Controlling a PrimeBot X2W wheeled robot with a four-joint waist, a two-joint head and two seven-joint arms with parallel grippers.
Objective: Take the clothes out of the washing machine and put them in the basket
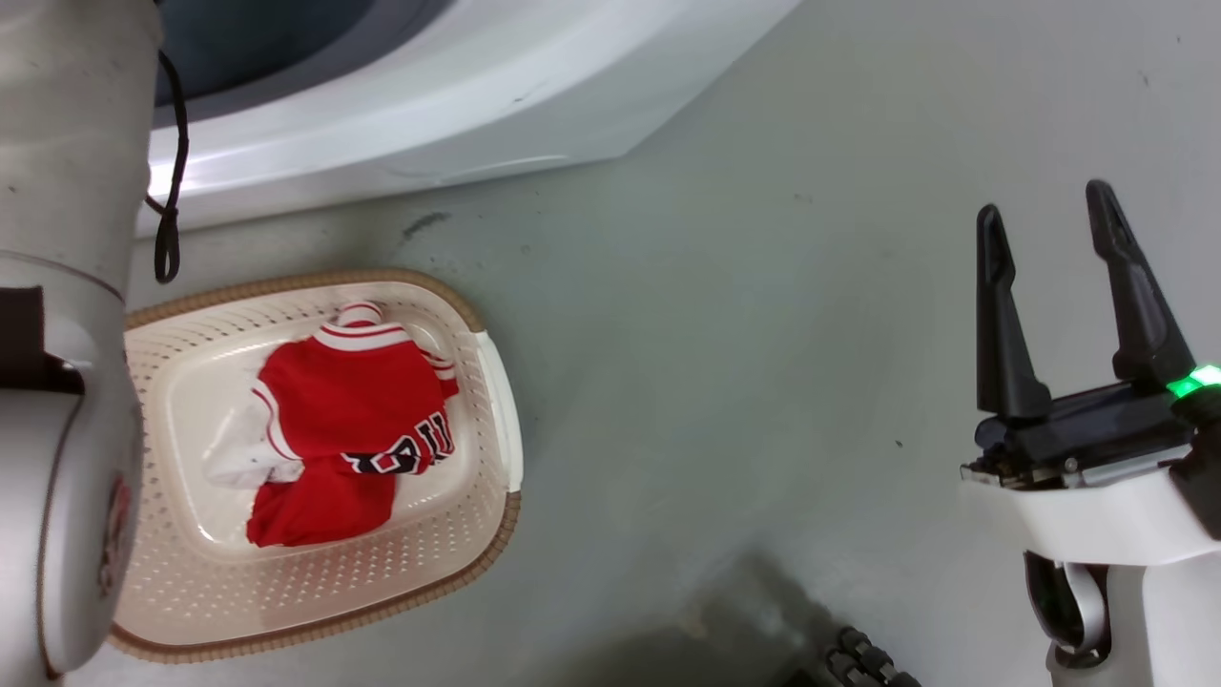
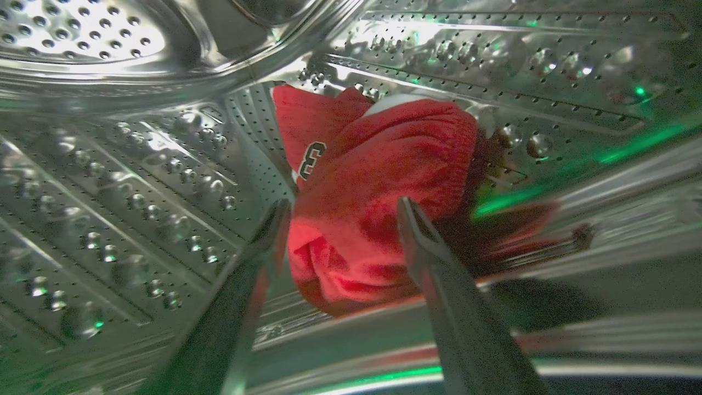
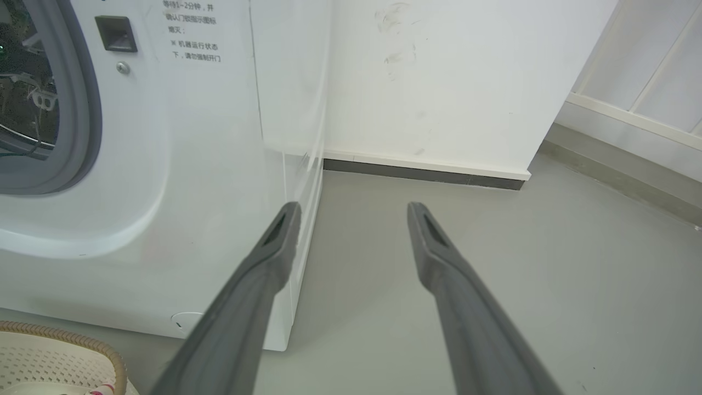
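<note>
Inside the washing machine's steel drum (image 2: 137, 181), a bunched red garment (image 2: 378, 181) with a number on it lies against the drum wall. My left gripper (image 2: 343, 211) is open, its two fingers straddling the garment's near end. In the head view a red jersey (image 1: 348, 429) with white trim and lettering lies in the cream basket (image 1: 482, 534) on the floor in front of the washing machine (image 1: 458, 105). My right gripper (image 1: 1045, 224) hangs open and empty over the bare floor to the basket's right; in its own wrist view the right gripper (image 3: 354, 211) points at the machine's right corner (image 3: 290, 164).
My left arm's pale forearm (image 1: 67, 334) rises along the left edge of the head view toward the machine's opening. A white wall with a dark skirting (image 3: 422, 173) stands behind the machine. Grey floor (image 1: 763, 334) stretches right of the basket. The robot's base wheel (image 1: 863, 663) shows at the bottom.
</note>
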